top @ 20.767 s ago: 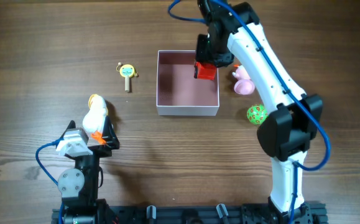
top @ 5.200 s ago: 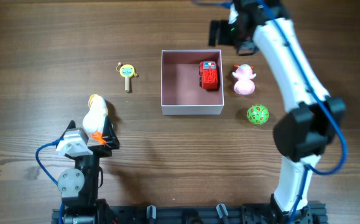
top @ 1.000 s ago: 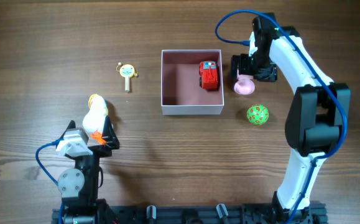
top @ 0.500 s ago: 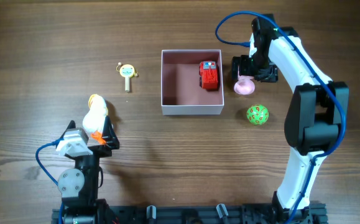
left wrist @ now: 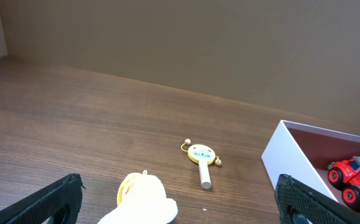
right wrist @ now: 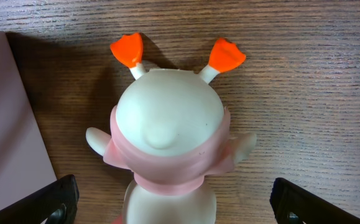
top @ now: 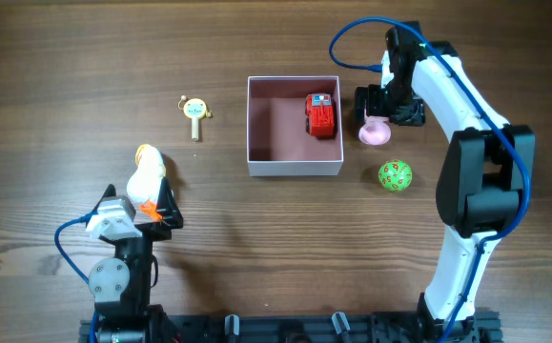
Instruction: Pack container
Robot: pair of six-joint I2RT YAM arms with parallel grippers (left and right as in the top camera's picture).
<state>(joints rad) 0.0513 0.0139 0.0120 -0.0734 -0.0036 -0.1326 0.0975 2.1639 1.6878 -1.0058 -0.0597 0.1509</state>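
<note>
The container (top: 280,133), a white-walled box with a pink inside, sits mid-table with a red toy truck (top: 321,115) lying in its right half. My right gripper (top: 388,107) stands open just right of it, a finger on either side of a pink-and-white duck toy (top: 375,131). In the right wrist view that toy (right wrist: 167,130) fills the space between the open fingers of the right gripper (right wrist: 176,205). My left gripper (top: 140,205) rests open at the near left, over the tail end of a yellow-and-white duck (top: 146,173).
A green patterned ball (top: 395,175) lies near the container's front right corner. A small yellow rattle (top: 194,112) lies left of the container. In the left wrist view the rattle (left wrist: 199,155), the container's white wall (left wrist: 291,158) and the truck (left wrist: 357,177) lie ahead.
Earlier the right gripper held the red truck over the container; the truck now lies inside and the gripper stands open round the pink toy. Over the last second nothing has visibly moved.
</note>
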